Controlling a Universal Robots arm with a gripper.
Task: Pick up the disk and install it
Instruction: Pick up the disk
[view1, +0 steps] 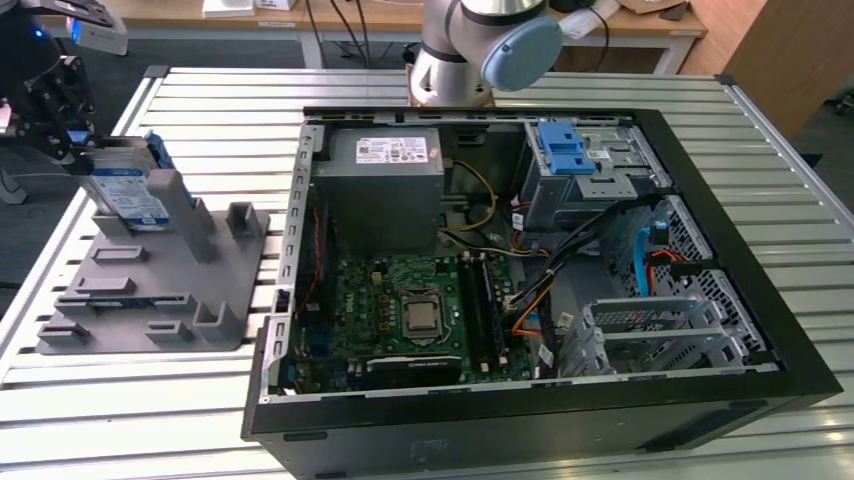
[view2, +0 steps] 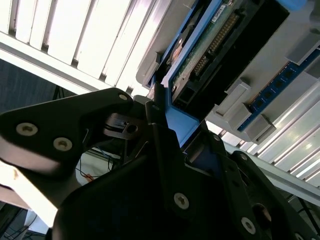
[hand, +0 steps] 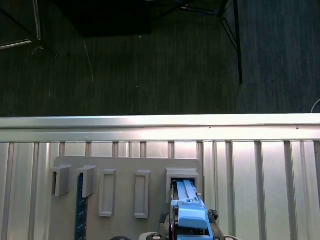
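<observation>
The gripper (view1: 67, 128) pinches the blue-framed edge of the disk (view1: 127, 190), and in the second wrist view its fingers (view2: 161, 135) press on that frame from both sides. The disk stands upright on its edge in an end slot of the grey holder (view1: 160, 290). The holder lies on the slatted table (view1: 200, 95) at the exterior view's left, just beside the open computer case (view1: 747, 230).
</observation>
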